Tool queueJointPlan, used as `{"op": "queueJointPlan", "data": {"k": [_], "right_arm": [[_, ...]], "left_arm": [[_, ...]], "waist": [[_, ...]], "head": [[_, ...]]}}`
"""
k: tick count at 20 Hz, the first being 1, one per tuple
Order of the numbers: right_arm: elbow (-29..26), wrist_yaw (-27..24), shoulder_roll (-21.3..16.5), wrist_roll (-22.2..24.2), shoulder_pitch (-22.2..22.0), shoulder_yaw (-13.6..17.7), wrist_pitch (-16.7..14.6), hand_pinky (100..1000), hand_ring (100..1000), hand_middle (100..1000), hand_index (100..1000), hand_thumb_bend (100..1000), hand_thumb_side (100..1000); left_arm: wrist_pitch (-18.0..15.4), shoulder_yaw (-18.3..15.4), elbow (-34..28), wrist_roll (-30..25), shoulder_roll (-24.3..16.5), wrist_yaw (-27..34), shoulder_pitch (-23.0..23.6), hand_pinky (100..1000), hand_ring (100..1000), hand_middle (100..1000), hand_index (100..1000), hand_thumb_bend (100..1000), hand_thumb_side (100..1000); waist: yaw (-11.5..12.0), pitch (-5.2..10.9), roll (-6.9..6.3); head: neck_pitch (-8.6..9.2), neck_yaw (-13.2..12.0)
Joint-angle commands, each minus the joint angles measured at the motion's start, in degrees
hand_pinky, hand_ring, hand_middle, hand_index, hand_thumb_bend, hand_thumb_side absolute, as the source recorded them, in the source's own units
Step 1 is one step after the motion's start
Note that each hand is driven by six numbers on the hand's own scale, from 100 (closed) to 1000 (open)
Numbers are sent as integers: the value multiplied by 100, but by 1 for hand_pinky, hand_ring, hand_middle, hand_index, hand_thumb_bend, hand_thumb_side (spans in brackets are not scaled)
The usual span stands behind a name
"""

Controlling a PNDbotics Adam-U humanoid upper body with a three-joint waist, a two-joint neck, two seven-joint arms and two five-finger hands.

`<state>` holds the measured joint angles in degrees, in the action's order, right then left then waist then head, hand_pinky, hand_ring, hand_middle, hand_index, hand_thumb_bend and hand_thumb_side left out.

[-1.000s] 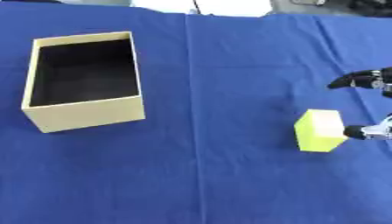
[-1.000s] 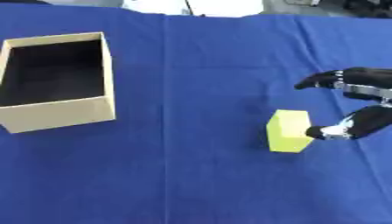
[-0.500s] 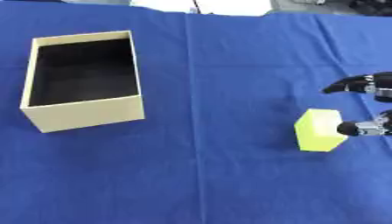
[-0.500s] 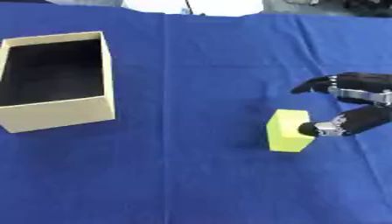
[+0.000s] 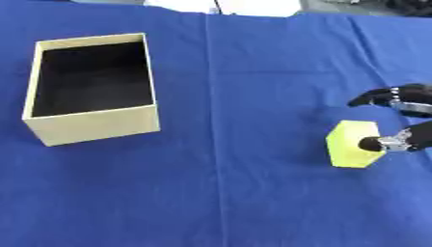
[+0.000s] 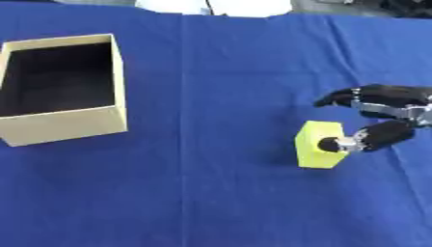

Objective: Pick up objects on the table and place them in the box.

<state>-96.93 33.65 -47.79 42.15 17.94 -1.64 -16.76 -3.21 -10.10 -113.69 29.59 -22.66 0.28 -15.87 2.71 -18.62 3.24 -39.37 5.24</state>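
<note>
A yellow-green block (image 6: 317, 144) stands on the blue table at the right. My right hand (image 6: 381, 116) comes in from the right edge. Its thumb tip is over the block and its fingers are spread above and behind the block, not closed round it. The open cardboard box (image 5: 92, 121) with a dark inside sits at the left, far from the block. My left hand shows in neither view.
The blue cloth (image 5: 228, 183) covers the whole table, with a crease running down its middle. Pale things (image 5: 221, 6) lie past the far edge at the top.
My right hand has shifted left a little, bringing the thumb over the block and the fingers lower and nearer the block. The block and box have stayed put.
</note>
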Motion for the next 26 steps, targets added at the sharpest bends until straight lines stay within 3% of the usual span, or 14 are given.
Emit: {"op": "queueJointPlan", "data": {"k": [1,12,20,23,25,26], "right_arm": [[19,144,-117,-48,40,23,-12,967,993,924,1000,550,874],[118,155,-66,65,47,-7,-48,944,959,915,1000,575,556],[231,387,9,-131,71,-27,66,904,919,882,1000,621,505],[278,486,48,-277,78,-62,75,874,891,843,972,647,434],[290,551,63,-436,91,-73,69,811,837,768,901,705,350],[289,592,73,-573,98,-66,87,787,817,742,870,687,347]], "left_arm": [[-2,-12,-90,-19,-78,-25,-77,877,700,614,632,239,788],[-9,-9,-90,-80,-73,-74,-84,877,701,614,632,230,761],[-17,-5,-90,-110,-65,-93,-101,877,702,614,631,224,761],[-18,-4,-90,-117,-61,-95,-104,877,702,614,630,216,757],[-21,-4,-90,-123,-60,-100,-108,876,702,614,630,213,755],[-21,-4,-90,-126,-59,-101,-110,877,702,615,630,214,757]], "waist": [[0,89,-27],[4,79,-36],[32,62,-35],[45,58,-35],[55,57,-35],[58,57,-35]], "head": [[46,26],[67,40],[85,53],[91,56],[95,60],[95,61]]}}
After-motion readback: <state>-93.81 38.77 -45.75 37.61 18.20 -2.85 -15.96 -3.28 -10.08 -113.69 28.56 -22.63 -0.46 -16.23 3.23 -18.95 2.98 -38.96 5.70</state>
